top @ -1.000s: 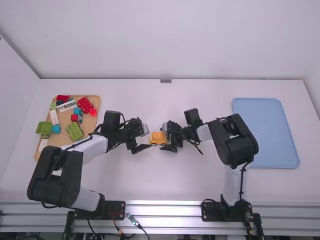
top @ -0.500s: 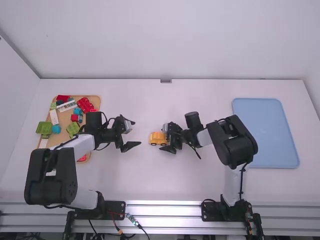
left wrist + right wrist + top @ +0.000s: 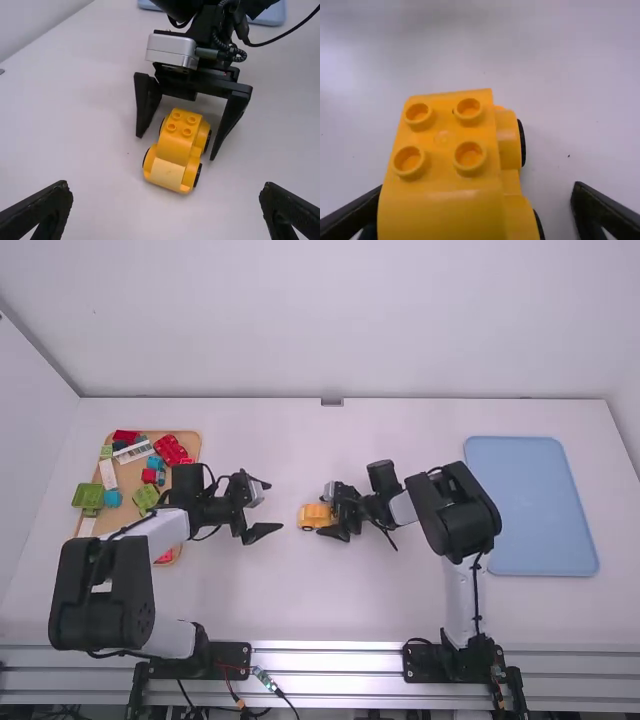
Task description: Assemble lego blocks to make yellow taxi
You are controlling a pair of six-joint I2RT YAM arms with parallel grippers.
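Taxi [image 3: 172,150]: upright on table [image 3: 300,590], between right gripper's [image 3: 175,147] wide-set fingers, unclamped. Judged light, rigid, slick; joints could part under uneven squeeze. Grip low across both sides. Left gripper [image 3: 271,507]: wide, empty, apart.

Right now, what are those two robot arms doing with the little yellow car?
The right arm is starting to grip a yellow taxi. A studded yellow block already sits on the wheeled car, which stands on the table. The right gripper has its open fingers on either side of it, not squeezing. The left gripper is open and empty, a little way off. More blocks lie on the brown board.
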